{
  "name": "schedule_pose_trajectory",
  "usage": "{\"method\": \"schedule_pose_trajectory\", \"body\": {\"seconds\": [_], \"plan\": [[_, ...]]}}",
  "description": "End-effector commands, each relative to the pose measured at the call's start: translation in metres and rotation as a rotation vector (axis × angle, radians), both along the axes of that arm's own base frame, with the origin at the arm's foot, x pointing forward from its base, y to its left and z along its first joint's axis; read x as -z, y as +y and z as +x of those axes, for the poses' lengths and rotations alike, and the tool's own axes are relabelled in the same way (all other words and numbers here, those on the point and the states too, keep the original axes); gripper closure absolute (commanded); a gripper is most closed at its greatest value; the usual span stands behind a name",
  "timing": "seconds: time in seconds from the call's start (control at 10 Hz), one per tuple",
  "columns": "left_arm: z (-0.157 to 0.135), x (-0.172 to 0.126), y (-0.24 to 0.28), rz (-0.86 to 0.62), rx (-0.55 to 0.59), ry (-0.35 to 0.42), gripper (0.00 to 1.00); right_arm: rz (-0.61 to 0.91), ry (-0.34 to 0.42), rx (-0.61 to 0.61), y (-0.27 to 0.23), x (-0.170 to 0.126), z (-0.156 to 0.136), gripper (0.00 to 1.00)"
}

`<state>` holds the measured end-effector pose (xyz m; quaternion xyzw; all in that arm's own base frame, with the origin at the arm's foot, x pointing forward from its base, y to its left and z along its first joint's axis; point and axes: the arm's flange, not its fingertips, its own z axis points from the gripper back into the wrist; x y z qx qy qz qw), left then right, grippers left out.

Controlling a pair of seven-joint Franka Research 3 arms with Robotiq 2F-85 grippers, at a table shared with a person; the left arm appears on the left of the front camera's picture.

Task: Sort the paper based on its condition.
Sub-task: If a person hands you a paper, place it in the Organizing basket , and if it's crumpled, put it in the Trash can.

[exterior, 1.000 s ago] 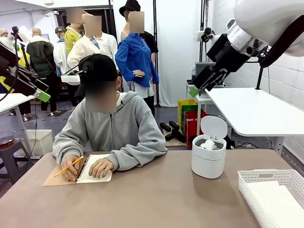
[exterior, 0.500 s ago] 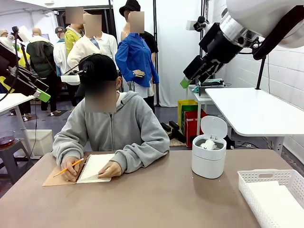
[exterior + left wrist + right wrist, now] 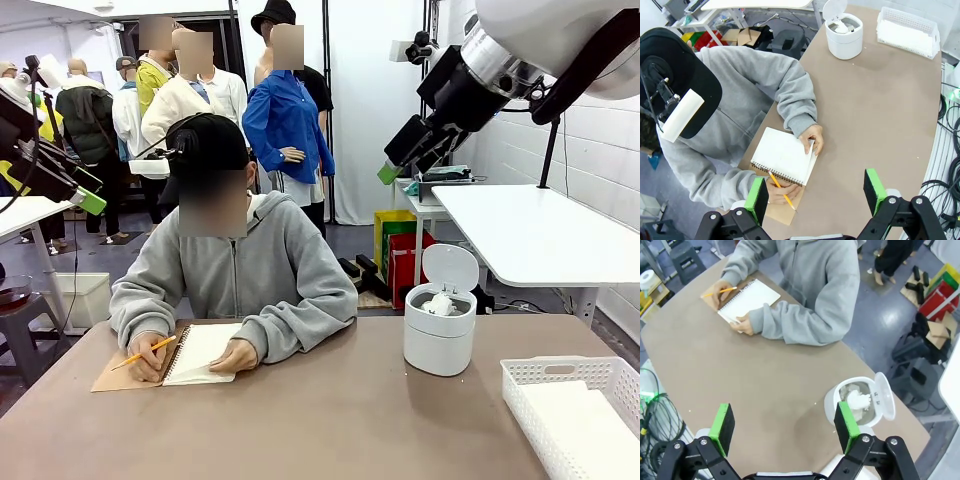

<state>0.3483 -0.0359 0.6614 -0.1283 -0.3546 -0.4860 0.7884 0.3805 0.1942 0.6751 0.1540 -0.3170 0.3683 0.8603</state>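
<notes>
Since a second earlier the right gripper had swung up and to the left, and it hung released and empty. Crumpled paper sat in the open bin, and flat paper lay in the basket. The left gripper, also spread and empty, hung above the person's notebook.

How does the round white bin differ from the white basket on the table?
The bin is round with solid walls; the basket is rectangular with lattice walls. The bin has a flip lid, standing open; the basket has no lid. The bin holds crumpled paper; the basket holds flat paper. Both are white and stand on the right half of the table.
</notes>
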Motion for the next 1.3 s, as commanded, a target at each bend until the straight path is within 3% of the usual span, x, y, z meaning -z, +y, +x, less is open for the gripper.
{"method": "schedule_pose_trajectory", "body": {"seconds": [0.0, 0.7, 1.2], "plan": [[-0.001, 0.002, 0.003, -0.008, 0.018, -0.002, 0.00, 0.000, 0.002, 0.004, -0.001, 0.001, 0.001, 0.00], [-0.001, 0.002, 0.003, -0.008, 0.018, -0.002, 0.00, 0.021, 0.009, 0.001, -0.002, -0.002, -0.006, 0.00], [-0.001, 0.002, 0.003, -0.008, 0.018, -0.002, 0.00, 0.040, -0.034, -0.043, 0.005, -0.010, -0.019, 0.00]]}}
